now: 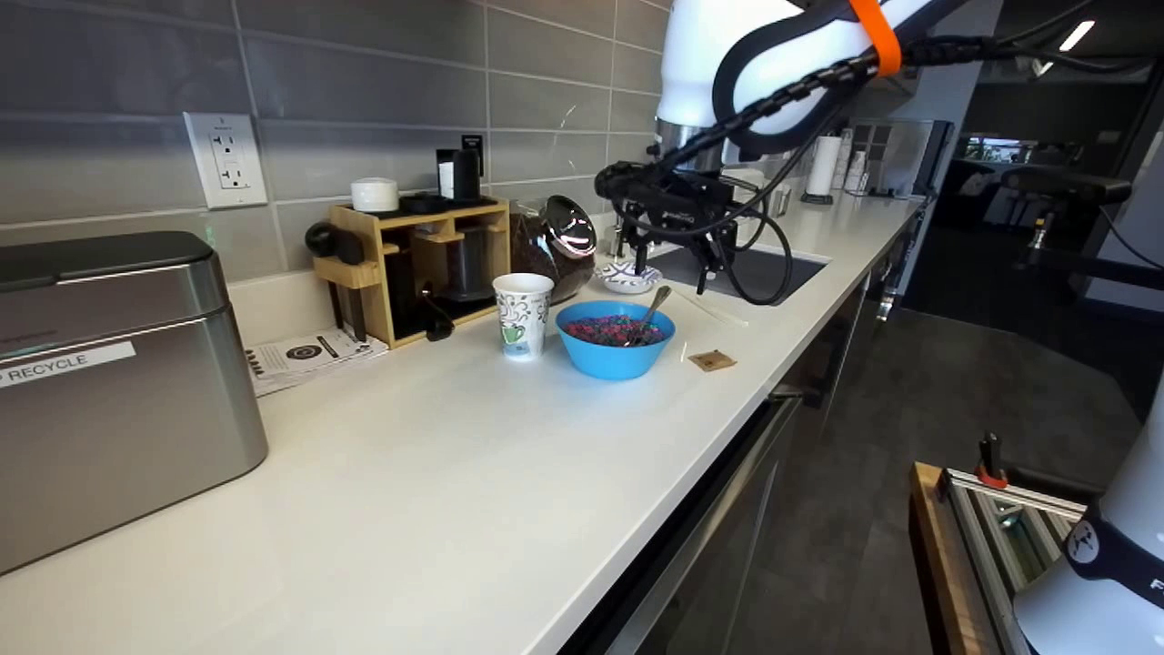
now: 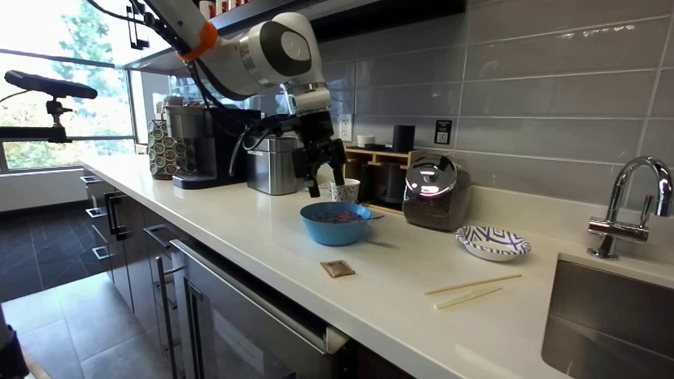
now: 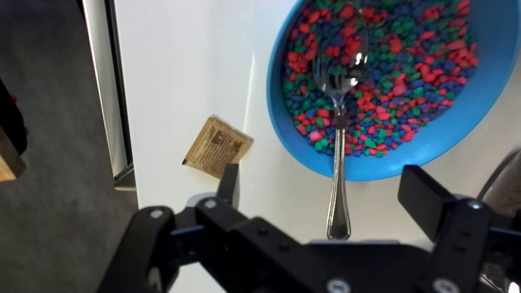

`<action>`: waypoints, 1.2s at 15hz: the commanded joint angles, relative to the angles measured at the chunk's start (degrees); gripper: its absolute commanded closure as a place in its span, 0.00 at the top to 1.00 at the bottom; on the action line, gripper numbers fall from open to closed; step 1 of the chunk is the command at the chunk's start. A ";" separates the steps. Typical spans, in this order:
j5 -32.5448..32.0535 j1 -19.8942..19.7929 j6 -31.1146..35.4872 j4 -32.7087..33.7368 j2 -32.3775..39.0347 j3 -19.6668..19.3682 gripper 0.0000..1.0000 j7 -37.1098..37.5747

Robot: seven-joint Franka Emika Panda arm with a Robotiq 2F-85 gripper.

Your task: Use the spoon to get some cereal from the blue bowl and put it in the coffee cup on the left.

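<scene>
The blue bowl [image 1: 611, 362] rests on the counter, holding the cereal [image 3: 401, 87], a heap of small red, green and dark blue pieces. A metal spoon [image 3: 338, 191] leans in it, head among the pieces and handle out over the rim. Behind the bowl in an exterior view, the white printed coffee cup [image 2: 345, 192] stands upright; from the opposite side the coffee cup [image 1: 525, 314] appears left of the bowl. My gripper [image 3: 325, 185] is open above the counter, fingers wide apart on either side of the spoon handle in the wrist view, touching nothing that I can see.
A brown packet [image 3: 219, 147] lies near the counter's front edge. Two thin sticks [image 2: 471, 284] and a patterned paper bowl [image 2: 492, 247] lie toward the sink [image 2: 605, 316]. A dark-filled jar [image 2: 436, 197] and a wooden organizer [image 1: 364, 259] stand by the wall.
</scene>
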 commanded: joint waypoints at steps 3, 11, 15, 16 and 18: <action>16.39 1.90 -0.48 2.66 2.33 -4.82 1.00 -10.93; 26.68 1.58 -2.00 4.31 6.61 -7.92 1.00 -23.33; 34.73 1.30 -3.32 5.96 8.50 -8.72 1.00 -28.66; 32.23 1.44 -1.17 3.96 6.87 -8.49 1.00 -27.19; 32.27 1.43 -1.24 4.20 7.12 -8.64 1.00 -27.29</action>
